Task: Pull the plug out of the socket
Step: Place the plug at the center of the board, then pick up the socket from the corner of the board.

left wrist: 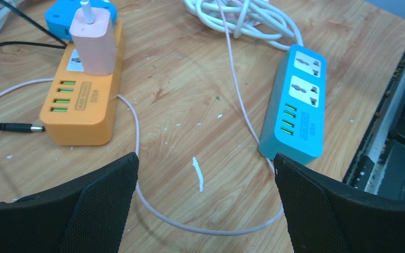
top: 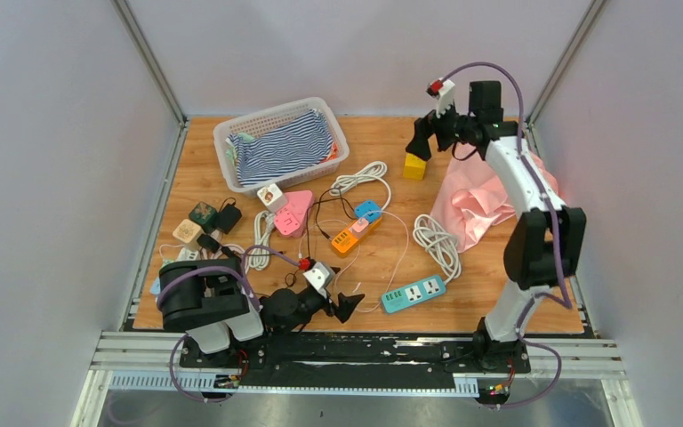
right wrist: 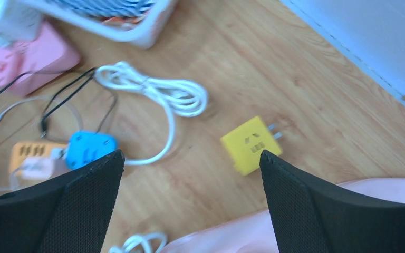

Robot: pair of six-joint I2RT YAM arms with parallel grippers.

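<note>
Seemingly between pulls: left end effector (left wrist: 205, 156) and right end effector (right wrist: 191, 154) gape empty. Yellow plug (right wrist: 250, 145) lies loose on the desk (left wrist: 190, 105); pink plug (left wrist: 94, 45) sits in the orange strip (left wrist: 79, 110), needing a square pinch.

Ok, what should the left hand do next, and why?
Probably reach the open left hand forward toward the pink charger: it sits plugged upright in the orange power strip just ahead, and the hand holds nothing.
</note>
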